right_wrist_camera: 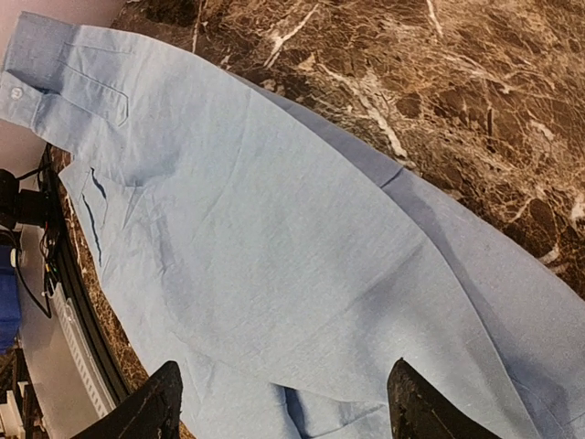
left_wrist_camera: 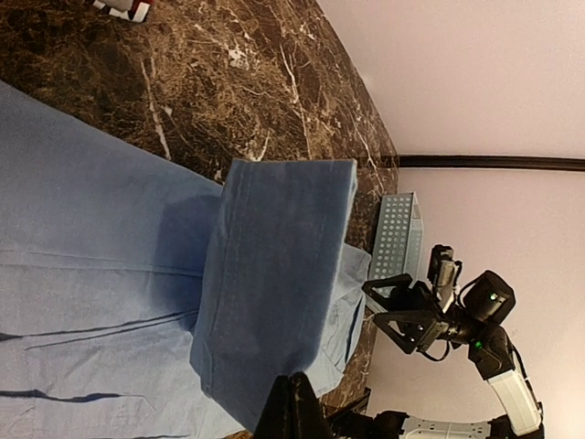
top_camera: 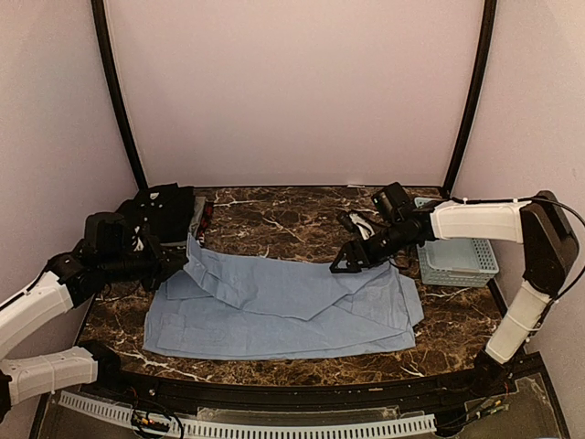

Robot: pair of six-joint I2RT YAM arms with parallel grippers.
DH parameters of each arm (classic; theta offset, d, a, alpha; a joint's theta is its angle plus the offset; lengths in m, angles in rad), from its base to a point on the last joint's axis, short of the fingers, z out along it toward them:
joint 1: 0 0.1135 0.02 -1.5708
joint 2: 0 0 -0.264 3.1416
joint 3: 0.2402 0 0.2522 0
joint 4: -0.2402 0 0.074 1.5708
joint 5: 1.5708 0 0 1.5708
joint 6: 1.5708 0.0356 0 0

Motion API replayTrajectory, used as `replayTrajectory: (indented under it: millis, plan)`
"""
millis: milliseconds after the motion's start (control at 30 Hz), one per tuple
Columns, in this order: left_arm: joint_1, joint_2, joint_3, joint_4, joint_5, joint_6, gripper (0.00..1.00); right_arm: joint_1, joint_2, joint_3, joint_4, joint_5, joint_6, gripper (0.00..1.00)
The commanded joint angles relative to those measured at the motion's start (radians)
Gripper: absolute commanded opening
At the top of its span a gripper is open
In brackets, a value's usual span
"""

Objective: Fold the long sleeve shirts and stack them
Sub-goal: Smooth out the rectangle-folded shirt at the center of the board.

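Observation:
The light blue long sleeve shirt lies spread across the marble table. My left gripper is at its back left edge, shut on a fold of the blue cloth and holding it up off the table; in the left wrist view the fingertips press together on that flap. My right gripper hovers open over the shirt's back right edge. In the right wrist view the two fingers stand wide apart above flat blue cloth, with a buttoned cuff beyond. The black shirt sits folded at the back left.
A pale blue lattice basket stands at the right edge of the table, behind the right arm, also seen as the basket in the left wrist view. A small red and white item lies beside the black shirt. Walls close off three sides.

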Motion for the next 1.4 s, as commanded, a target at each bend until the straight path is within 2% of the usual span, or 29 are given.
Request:
replayTrajectory:
  millis: [0,200,567,733,900,1033,1133,1233,1367]
  plan:
    - [0.02,-0.018,-0.055,-0.02,-0.021,-0.006,0.0,0.015,-0.025,0.018,-0.006,-0.001,-0.022,0.73]
    - [0.046,0.005,-0.11,-0.01,-0.045,0.038,0.0,0.019,-0.003,0.003,0.007,0.0,-0.017,0.73]
    - [0.05,0.127,-0.023,-0.084,-0.357,0.372,0.0,0.022,0.005,0.006,0.001,0.004,-0.016,0.74]
    - [0.053,0.177,-0.034,-0.088,-0.413,0.414,0.04,0.022,-0.001,0.004,-0.011,0.02,-0.017,0.74]
    - [0.055,0.15,-0.067,-0.097,-0.442,0.411,0.05,0.022,-0.005,0.009,-0.025,0.041,-0.021,0.74]
    - [0.055,0.128,-0.069,-0.103,-0.477,0.421,0.15,0.022,-0.006,0.021,-0.038,0.064,-0.017,0.74]
    - [0.055,0.14,-0.069,-0.039,-0.428,0.461,0.19,0.024,-0.017,0.018,-0.04,0.07,-0.002,0.74]
    - [0.054,0.192,-0.07,0.039,-0.278,0.495,0.28,0.034,-0.034,-0.006,-0.016,0.066,0.028,0.74]
    - [0.043,0.302,-0.062,0.147,-0.159,0.515,0.37,0.07,-0.033,-0.041,-0.004,0.094,0.064,0.74]
